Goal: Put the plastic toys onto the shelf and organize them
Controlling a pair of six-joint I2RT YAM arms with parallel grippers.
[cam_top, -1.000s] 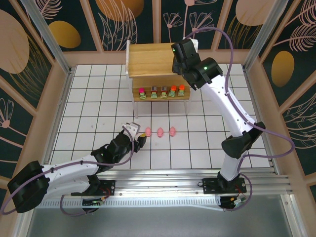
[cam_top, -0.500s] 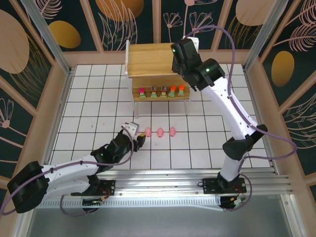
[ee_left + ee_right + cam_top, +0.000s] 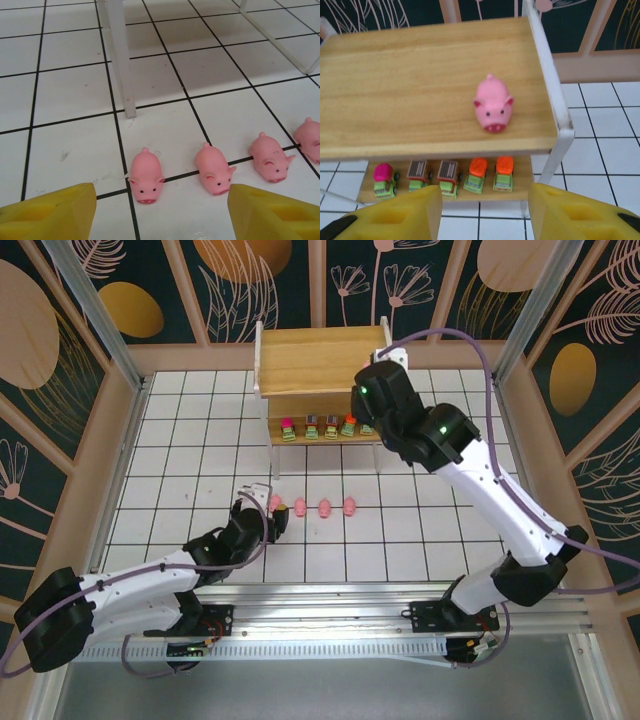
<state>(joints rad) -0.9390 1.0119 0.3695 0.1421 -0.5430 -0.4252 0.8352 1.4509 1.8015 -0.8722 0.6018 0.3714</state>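
Note:
The shelf (image 3: 300, 355) stands at the back of the table. One pink pig (image 3: 493, 104) sits on its top board (image 3: 410, 85), near the right end. Several small green-based blocky toys (image 3: 448, 177) line the lower tier (image 3: 327, 427). My right gripper (image 3: 482, 215) hovers open in front of the shelf, holding nothing. Several pink pigs (image 3: 324, 508) lie in a row on the tiles. In the left wrist view the leftmost pig (image 3: 145, 177) and its neighbour (image 3: 214, 168) lie just ahead of my open left gripper (image 3: 160, 215), whose yellow fingers (image 3: 50, 210) touch neither.
A white shelf leg (image 3: 120, 60) stands on the tiles just beyond the pigs. Wooden walls (image 3: 110, 440) fence the white tiled table on three sides. The right arm (image 3: 480, 480) reaches across the right half toward the shelf.
My right arm has drawn back from the shelf top toward the near side. The left gripper has shifted slightly left, and a fourth pig now shows at the left end of the floor row.

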